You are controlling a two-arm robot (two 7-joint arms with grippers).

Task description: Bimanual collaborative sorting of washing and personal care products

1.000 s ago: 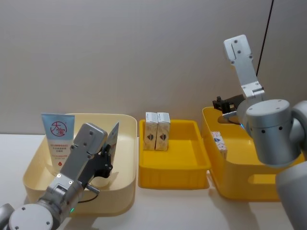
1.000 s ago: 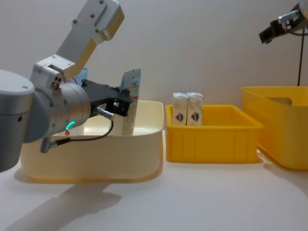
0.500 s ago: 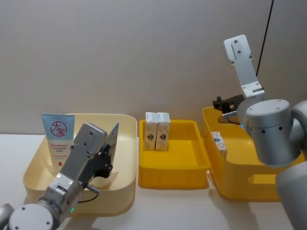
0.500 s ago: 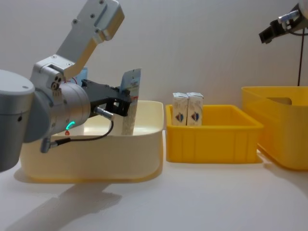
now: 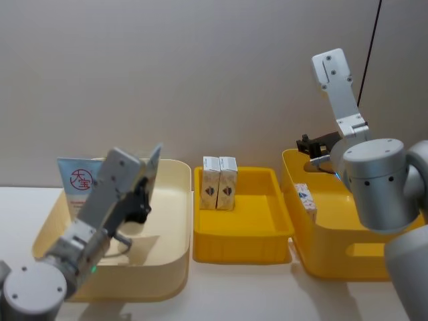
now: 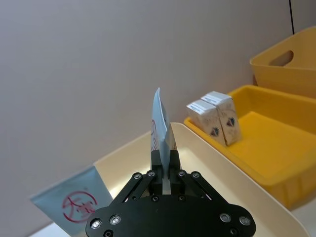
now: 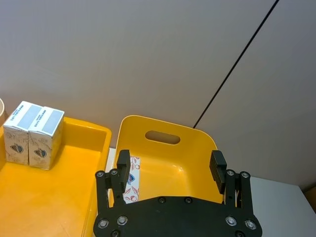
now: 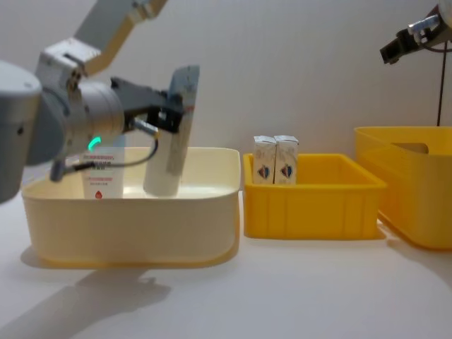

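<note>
**left:** a cream bin (image 5: 175, 221) on the surface holds a standing tube (image 5: 79, 182), pale blue with a red round logo, propped near its left wall. beside it the left tool (image 8: 168, 117) is closed on the held tube (image 8: 168, 166), pinching it near the flat crimped end. this tube hangs slightly tilted, cap end down, within the bin's outline; whether the cap touches the bin floor cannot be told. the left arm enters from the lower left, forearm sloping upward, wrist above the bin. the tube is probably light, soft-walled and smooth, so a grip on its belly would dent it and might slip. the stiffer crimp looks the safer hold.

**centre:** two cream cartons (image 5: 219, 182) stand upright, touching, at the back of a yellow tray (image 5: 241, 251).

**right:** a white red-printed carton (image 5: 305, 198) stands against the left wall of a yellow bin (image 5: 328, 257). the right tool (image 7: 170, 167) hovers above this bin, jaws wide apart and empty, its arm folded high behind it.
</note>
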